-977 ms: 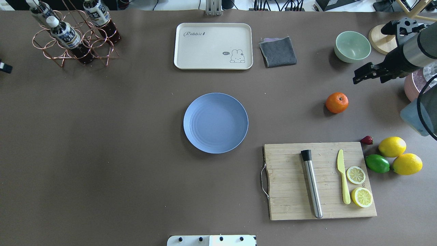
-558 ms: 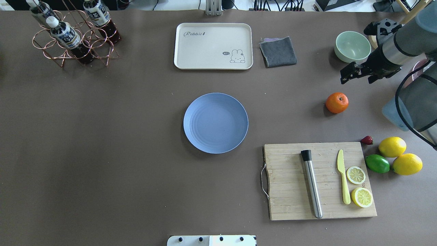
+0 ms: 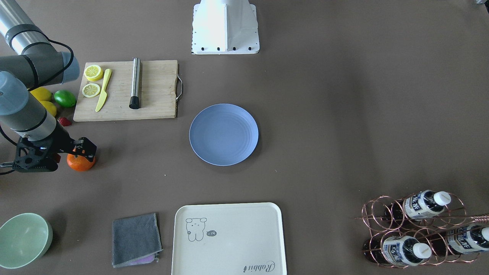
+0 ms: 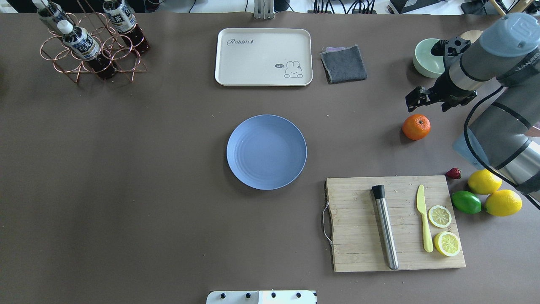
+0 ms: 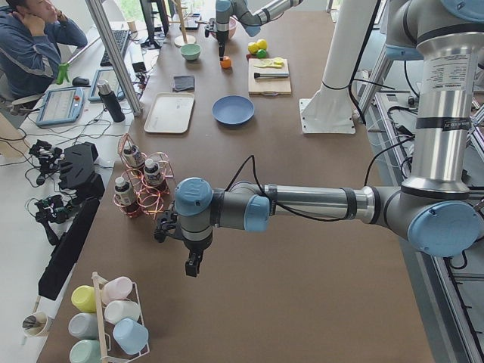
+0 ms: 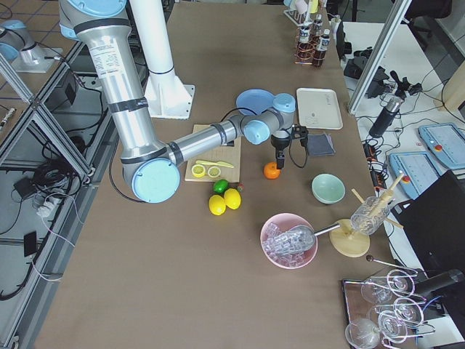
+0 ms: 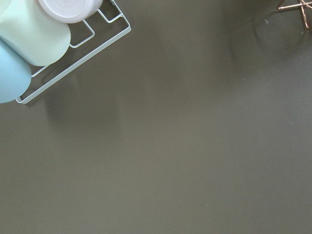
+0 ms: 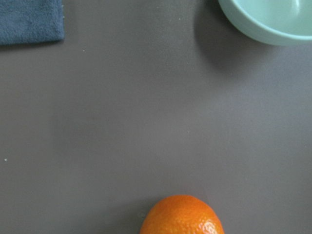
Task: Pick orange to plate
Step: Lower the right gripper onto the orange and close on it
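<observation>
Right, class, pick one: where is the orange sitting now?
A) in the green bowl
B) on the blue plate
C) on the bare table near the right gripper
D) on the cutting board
C: the orange rests on the bare table, well apart from the plate, with the right gripper close by but not gripping it.

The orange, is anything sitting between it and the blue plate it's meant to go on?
Nothing visible. Only bare table lies between the orange and the plate; the cutting board sits off that line. Nothing separates the right gripper from the orange either.
</observation>
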Motion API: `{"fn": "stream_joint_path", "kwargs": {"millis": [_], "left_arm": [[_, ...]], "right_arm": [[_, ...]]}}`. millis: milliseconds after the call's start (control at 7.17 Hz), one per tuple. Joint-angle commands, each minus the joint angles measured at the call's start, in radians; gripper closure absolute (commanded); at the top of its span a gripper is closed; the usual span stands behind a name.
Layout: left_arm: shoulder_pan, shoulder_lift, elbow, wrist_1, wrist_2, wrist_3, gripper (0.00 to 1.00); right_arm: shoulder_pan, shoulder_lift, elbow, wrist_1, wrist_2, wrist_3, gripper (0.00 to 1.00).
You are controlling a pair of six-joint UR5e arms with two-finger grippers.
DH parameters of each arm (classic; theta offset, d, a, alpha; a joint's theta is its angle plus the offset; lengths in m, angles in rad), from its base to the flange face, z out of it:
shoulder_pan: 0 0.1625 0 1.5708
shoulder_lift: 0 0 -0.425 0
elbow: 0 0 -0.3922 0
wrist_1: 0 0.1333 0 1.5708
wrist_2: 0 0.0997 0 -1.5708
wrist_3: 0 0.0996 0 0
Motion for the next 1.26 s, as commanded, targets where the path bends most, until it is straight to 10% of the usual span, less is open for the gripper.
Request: {"fn": "stream_joint_path", "kwargs": {"millis": [0,419,698,1116], "left_arm": [[0.000,0.002,-0.002,0.001,-0.014,0.001,0.02],[0.000,0.004,-0.002,-0.002,-0.022,0.001,0.02],[0.000,0.004,-0.002,-0.005,-0.022,0.001,0.02],[0.000,0.007,-0.002,-0.003,-0.050,0.001,0.02]], "right_arm": [[-0.019,-0.006,-0.079,0.113,-0.014,0.022,0.00],[-0.045,-0.014,-0.073,0.117,-0.017,0.035,0.06],[-0.047,-0.011,-0.048,0.117,-0.014,0.089,0.99],[-0.107,0.158,0.180,-0.232,-0.012,0.263,1.00]]}}
